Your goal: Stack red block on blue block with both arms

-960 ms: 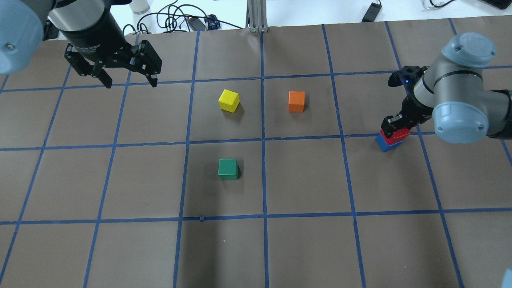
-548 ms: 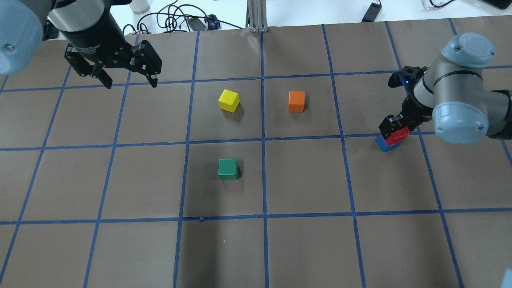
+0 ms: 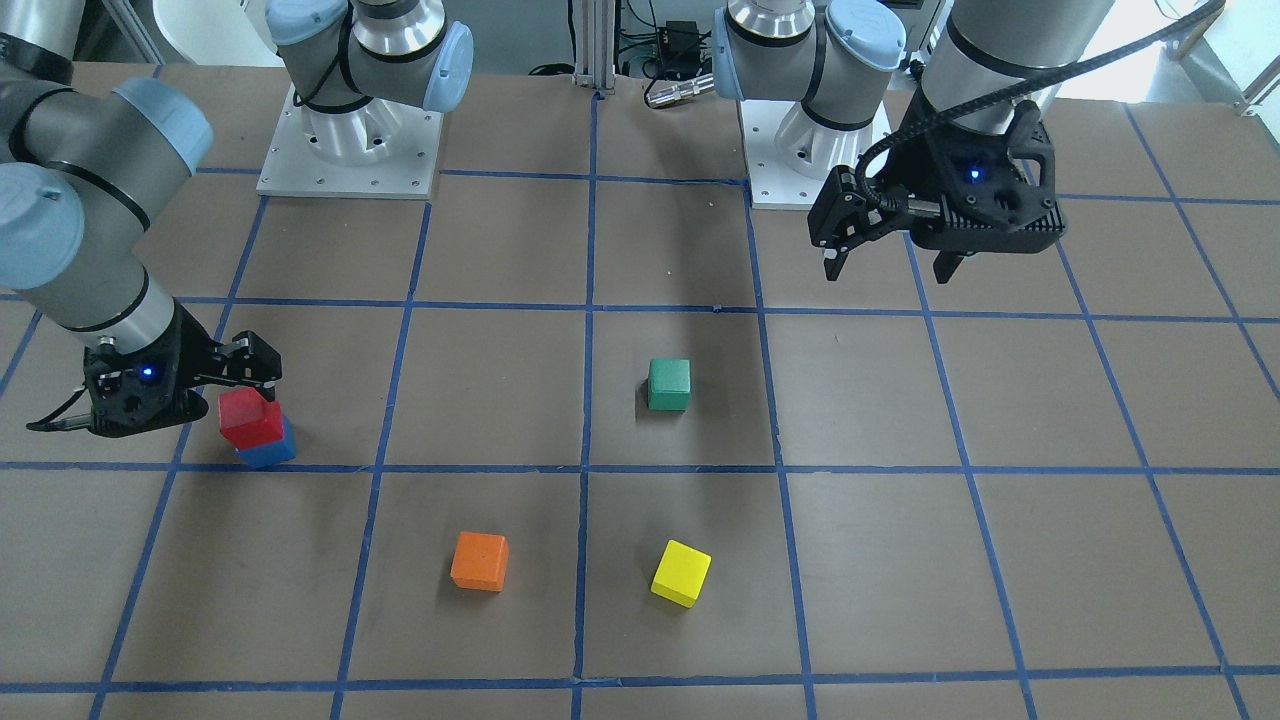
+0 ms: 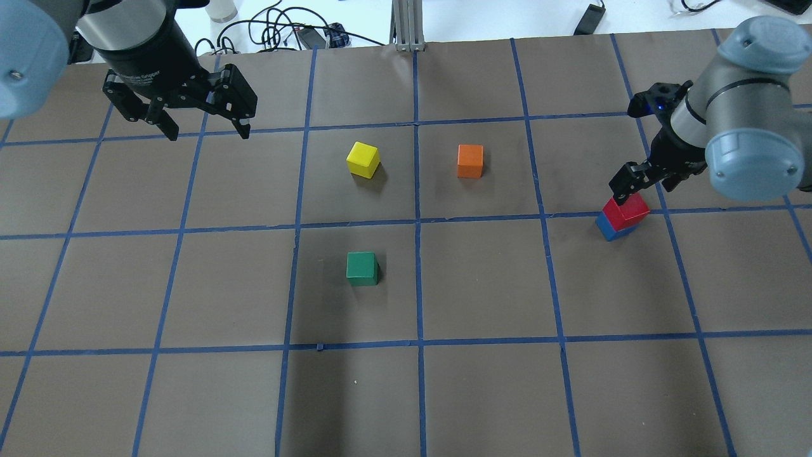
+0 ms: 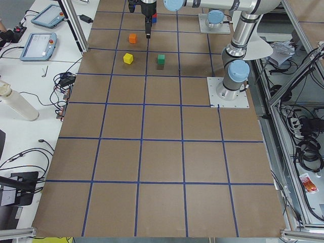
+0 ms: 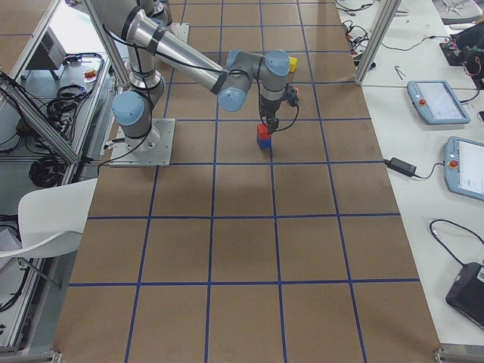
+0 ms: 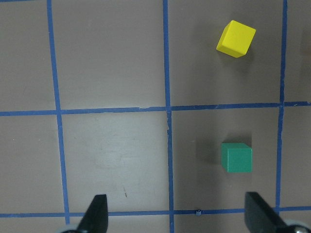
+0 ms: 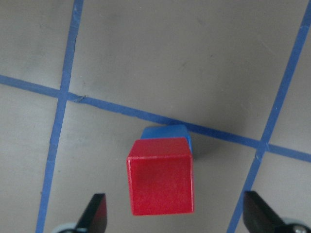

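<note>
Right gripper: is hanging just above the red block, fingers spread wide and touching neither face, so it is holding nothing; the spread is leaving room for a straight lift away.
Table: is carrying every block on brown paper gridded with blue tape.
Left gripper: is hovering over the far left squares, well apart from the stack, fingers wide and empty, idling clear of the right arm's workspace.
Red block: is sitting on the blue block at the robot's right, beside a tape line, slightly twisted and shifted so one blue edge is showing.
Blue block: is resting flat on the table, bearing the red one.
Spare blocks: green, yellow and orange are lying singly mid-table, well apart from the stack.
Stage: the stacking is looking done; only a clean retreat seems left, and a brushing finger could tip the offset block.
</note>
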You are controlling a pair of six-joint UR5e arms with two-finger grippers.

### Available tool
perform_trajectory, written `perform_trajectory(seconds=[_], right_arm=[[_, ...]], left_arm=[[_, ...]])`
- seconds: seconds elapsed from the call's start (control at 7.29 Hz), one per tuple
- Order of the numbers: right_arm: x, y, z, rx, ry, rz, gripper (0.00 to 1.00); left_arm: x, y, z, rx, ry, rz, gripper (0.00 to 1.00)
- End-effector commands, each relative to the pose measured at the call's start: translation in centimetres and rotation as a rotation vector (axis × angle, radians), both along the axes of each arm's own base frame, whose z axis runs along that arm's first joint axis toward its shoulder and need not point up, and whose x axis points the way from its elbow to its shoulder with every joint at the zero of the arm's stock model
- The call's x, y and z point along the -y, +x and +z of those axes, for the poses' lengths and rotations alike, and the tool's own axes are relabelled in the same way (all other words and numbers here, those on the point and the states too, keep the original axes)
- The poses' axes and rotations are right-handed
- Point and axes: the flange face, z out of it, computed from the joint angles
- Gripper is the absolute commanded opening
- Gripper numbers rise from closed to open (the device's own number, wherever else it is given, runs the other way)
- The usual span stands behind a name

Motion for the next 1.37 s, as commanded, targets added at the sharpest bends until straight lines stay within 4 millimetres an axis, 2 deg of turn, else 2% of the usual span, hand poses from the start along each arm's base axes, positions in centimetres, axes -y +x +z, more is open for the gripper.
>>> perform_trajectory(seconds=[0.0,0.14,0.27,0.41,0.55,0.69,0.82,1.1,1.23], right_arm=[[0.7,0.0,8.9,0.006,0.038,-0.053,1.0],[0.9,0.3,12.2,0.012,0.051,-0.051,1.0],[1.0,0.7,14.5,0.013,0.063,-0.069,1.0],[1.1,1.8,15.8,0.01,0.069,-0.108,1.0],[1.4,4.7,15.8,-0.001,0.07,-0.174,1.0],[1.1,8.6,15.7,-0.013,0.071,-0.232,1.0],[0.4,11.5,15.4,-0.01,0.076,-0.245,1.0],[0.4,12.5,15.6,-0.025,0.032,-0.238,1.0],[-0.3,12.7,15.8,-0.016,0.039,-0.26,1.0]], left_arm=[[0.1,0.0,0.1,-0.002,-0.001,0.0,1.0],[0.0,0.0,-0.3,0.003,0.007,-0.012,1.0],[0.1,0.0,-0.2,-0.001,0.005,-0.012,1.0],[-0.1,0.0,-0.2,-0.003,0.004,-0.012,1.0],[-0.1,-0.1,-0.2,-0.003,0.004,-0.014,1.0],[-0.1,-0.1,-0.2,-0.003,0.005,-0.014,1.0],[-0.1,-0.2,-0.3,-0.003,0.007,-0.015,1.0],[-0.1,-0.1,-0.2,-0.004,0.005,-0.014,1.0],[-0.1,-0.1,-0.2,-0.006,0.004,-0.014,1.0]])
